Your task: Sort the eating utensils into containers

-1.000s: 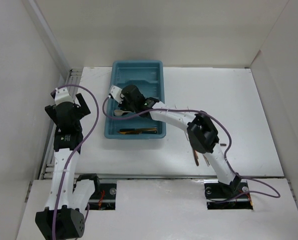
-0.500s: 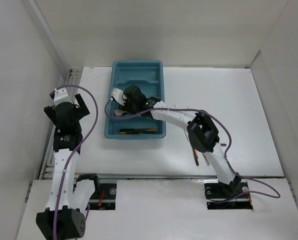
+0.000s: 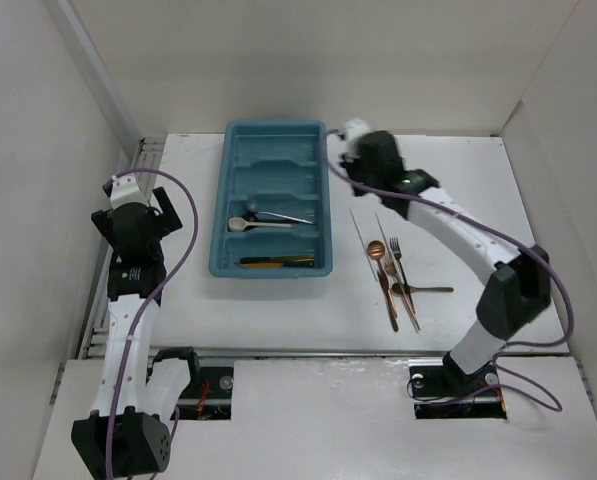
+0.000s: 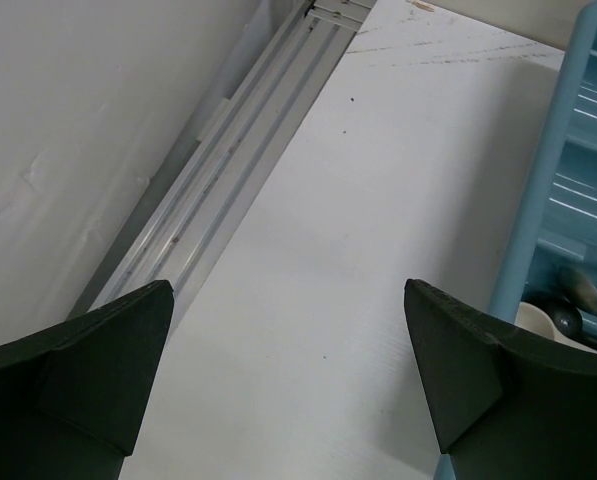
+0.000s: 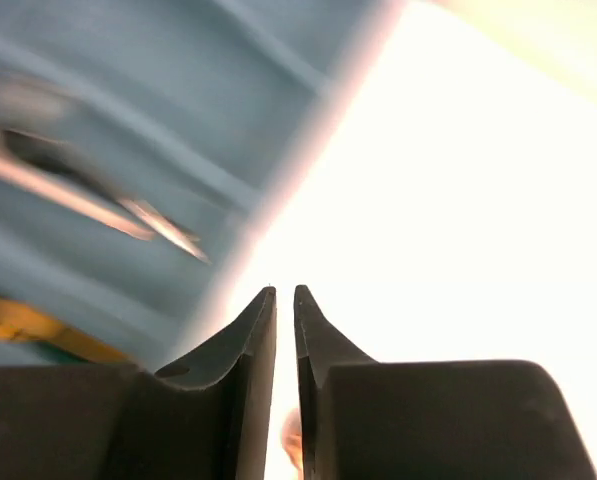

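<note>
The teal tray stands at the back middle of the table. Cream, silver and black spoons lie in its third slot, and gold and black utensils lie in the nearest slot. Several copper, silver and dark utensils lie loose on the table right of the tray. My right gripper is shut and empty, raised by the tray's right rim; its view is blurred and shows the spoons' handles. My left gripper is open and empty over bare table left of the tray.
White walls enclose the table on three sides. A metal rail runs along the table's left edge beside my left gripper. The arm bases sit at the near edge.
My right gripper has left the tray's middle and swung up and right to the tray's right rim. The cream, silver and black spoons now lie uncovered in the tray. The left arm has not moved.
</note>
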